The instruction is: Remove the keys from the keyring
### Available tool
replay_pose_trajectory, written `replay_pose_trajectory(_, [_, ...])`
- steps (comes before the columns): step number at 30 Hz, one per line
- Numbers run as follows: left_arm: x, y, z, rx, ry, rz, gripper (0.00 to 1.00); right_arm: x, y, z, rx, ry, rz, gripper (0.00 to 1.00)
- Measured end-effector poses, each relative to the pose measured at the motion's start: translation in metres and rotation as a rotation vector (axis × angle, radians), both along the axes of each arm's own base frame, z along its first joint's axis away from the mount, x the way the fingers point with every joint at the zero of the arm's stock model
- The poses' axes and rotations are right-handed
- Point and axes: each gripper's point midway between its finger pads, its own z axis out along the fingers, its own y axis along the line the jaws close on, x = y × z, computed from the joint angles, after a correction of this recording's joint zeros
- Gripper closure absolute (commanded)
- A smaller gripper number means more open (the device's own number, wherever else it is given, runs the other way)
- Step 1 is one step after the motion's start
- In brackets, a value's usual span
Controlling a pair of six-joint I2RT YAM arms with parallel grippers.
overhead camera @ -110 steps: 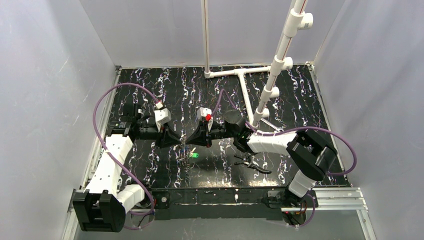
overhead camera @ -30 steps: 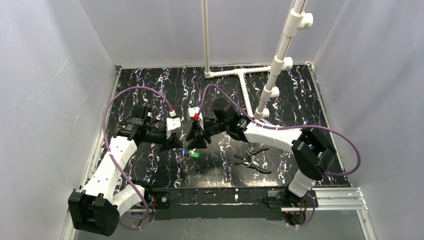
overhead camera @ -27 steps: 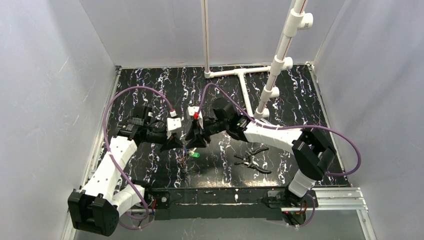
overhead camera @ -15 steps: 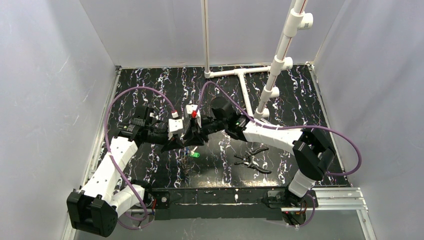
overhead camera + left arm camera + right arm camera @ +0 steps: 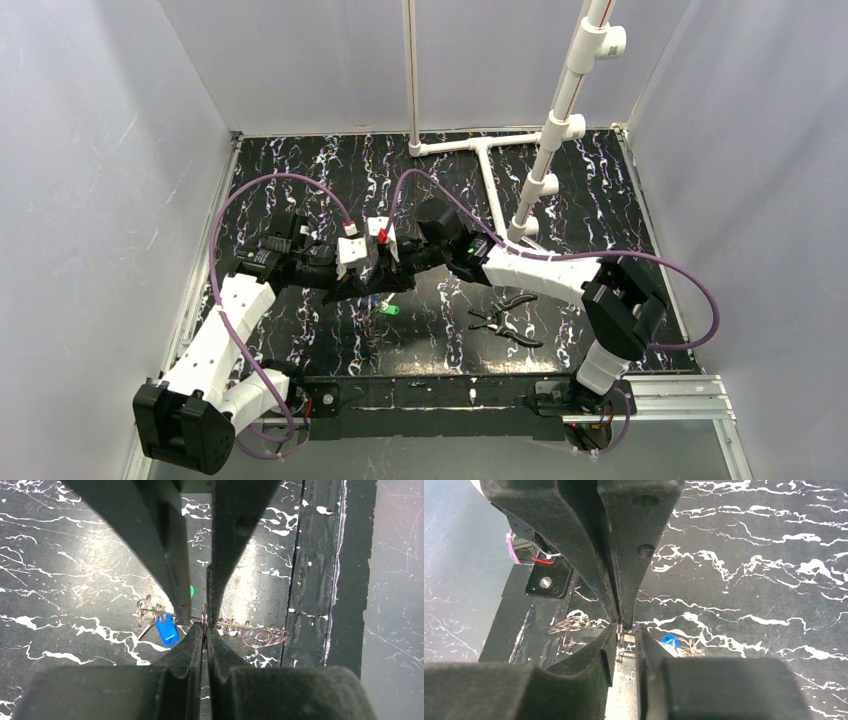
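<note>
Both grippers meet over the mat's middle. In the left wrist view my left gripper (image 5: 204, 626) is shut on the thin wire keyring (image 5: 235, 628), which stretches sideways with coiled loops at each end. The blue key (image 5: 165, 630) hangs from it on the left. My right gripper (image 5: 625, 639) is nearly shut, with a small loop of the keyring (image 5: 620, 635) between its jaws. The blue key (image 5: 668, 640) shows beside it. In the top view the left gripper (image 5: 368, 287) and right gripper (image 5: 383, 285) touch tip to tip. The green key (image 5: 390, 309) lies on the mat just below them.
Black-handled pliers (image 5: 505, 322) lie on the mat to the right of the grippers. A white PVC pipe frame (image 5: 488, 172) and slanted post (image 5: 560, 120) stand at the back right. The mat's near edge (image 5: 320, 580) is close in the left wrist view.
The right gripper has drifted slightly left and forward, the two still tip to tip. The blue key has stayed about where it was. The green key and pliers have not moved.
</note>
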Motion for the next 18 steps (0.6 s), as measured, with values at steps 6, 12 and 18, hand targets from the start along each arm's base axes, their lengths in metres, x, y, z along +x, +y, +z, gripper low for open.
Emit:
replay_pose_trajectory(6, [0.002, 0.001, -0.001, 0.007, -0.004, 0.009, 0.86, 0.0, -0.002, -0.003, -0.013, -0.001, 0.002, 0.99])
replay_pose_trajectory(12, [0.002, 0.0, 0.004, -0.015, 0.038, 0.046, 0.66, 0.004, -0.003, -0.008, -0.033, -0.018, -0.021, 0.99])
replay_pose_trajectory(18, [0.003, 0.002, 0.01, -0.058, 0.09, 0.094, 0.76, 0.007, -0.003, -0.009, -0.036, -0.021, -0.037, 0.99])
